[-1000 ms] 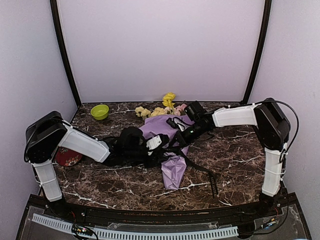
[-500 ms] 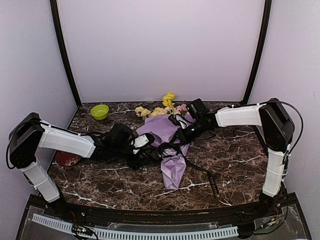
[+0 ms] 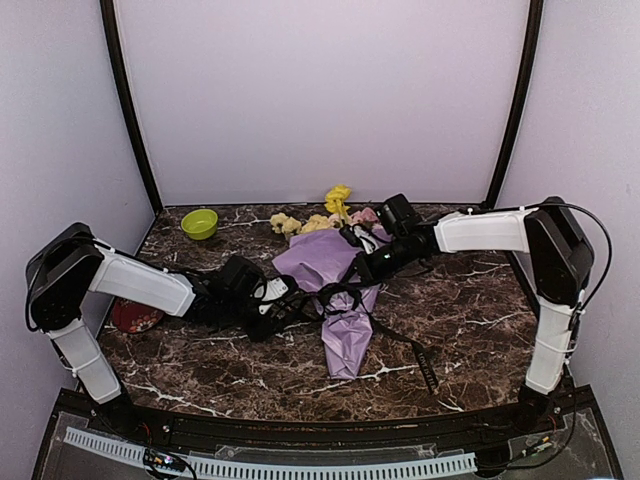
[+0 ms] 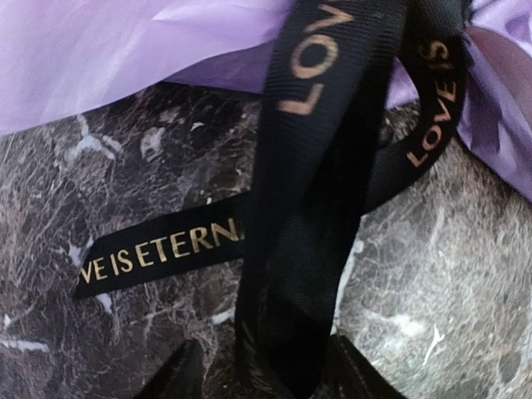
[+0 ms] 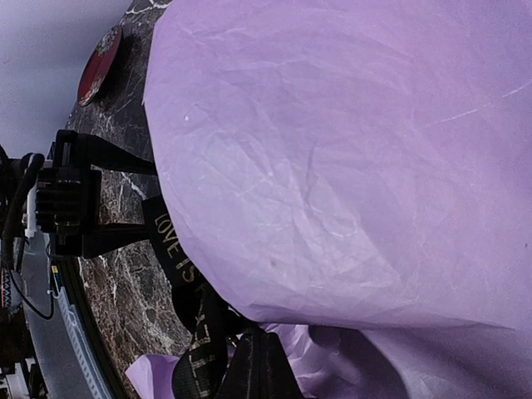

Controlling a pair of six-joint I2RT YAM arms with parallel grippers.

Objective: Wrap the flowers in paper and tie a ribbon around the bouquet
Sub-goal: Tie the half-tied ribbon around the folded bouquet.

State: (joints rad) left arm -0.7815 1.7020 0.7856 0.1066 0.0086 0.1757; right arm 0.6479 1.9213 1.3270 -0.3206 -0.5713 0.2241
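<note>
Right gripper [image 3: 362,268] clamps the ribbon [image 4: 307,208] at the bouquet [image 3: 340,335] lying mid-table; left gripper [image 4: 266,378] straddles a strand, grip unclear, and should pinch firmly, pulling level to cinch without tearing paper [image 5: 332,166]

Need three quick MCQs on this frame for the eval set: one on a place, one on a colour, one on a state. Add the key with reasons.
1. Where is the green bowl?
A. back left of the table
B. front right corner
C. near edge, centre

2. What colour is the lettering on the ribbon?
A. red
B. gold
C. blue

3. What state is the paper in?
A. lying flat
B. balled up in the bowl
C. wrapped in a cone around the flowers

Key:
1 A: the top view shows it by the back wall, left of the blooms.
2 B: the left wrist view shows gold letters on black.
3 C: the blooms stick out of its far end.
</note>
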